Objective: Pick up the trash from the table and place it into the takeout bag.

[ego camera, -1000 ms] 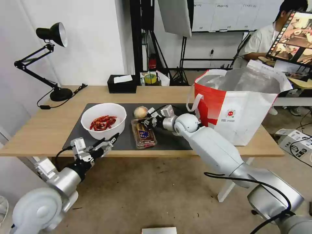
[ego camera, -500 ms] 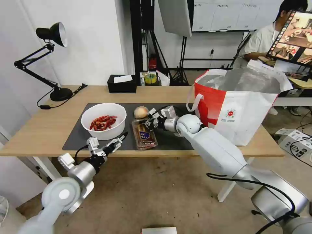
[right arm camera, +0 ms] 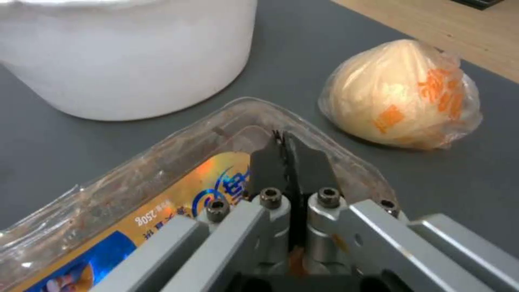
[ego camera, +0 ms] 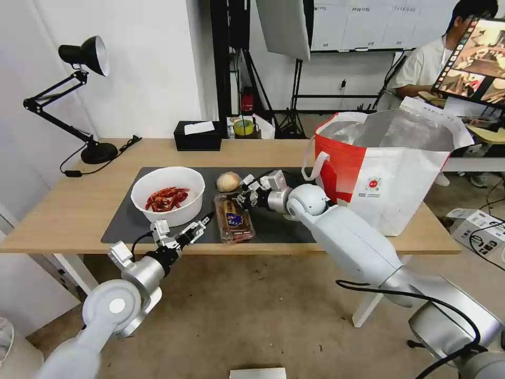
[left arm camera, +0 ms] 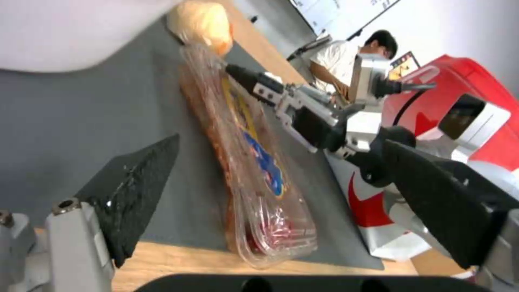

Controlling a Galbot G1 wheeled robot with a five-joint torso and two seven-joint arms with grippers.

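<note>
Black tips of right gripper (right arm camera: 284, 140) pressed together on the thin clear rim at the far end of the tray (right arm camera: 162, 190), by the look of it: a pinch on a flimsy lip, nothing more. Likely to slip off, or to buckle the plastic, if lifted from that one end, with the food bits weighing down the near end and perhaps spilling onto the mat (ego camera: 273, 226).

Left gripper (ego camera: 202, 223) spread wide at the bench (ego camera: 79, 210) edge, aimed at the tray's near end, touching nothing. Risk there of shoving the tray along the mat rather than catching it, and so tugging it out of the right pinch. Risk too of the two grippers meeting over so narrow a thing.

Just beside the right gripper, ball (right arm camera: 400, 93) in crinkled film, close enough to be nudged and sent rolling across the bench. On the other side, bowl (right arm camera: 124, 52) of red scraps, near the tray's long edge; could be clipped by a swinging tray or by the left arm.

Farther out, bag (ego camera: 389, 173) upright at the right end of the bench, mouth open but walls tall and soft. Calls for a clear lift over the rim, else a snag on a loop handle or a push that tips it.
</note>
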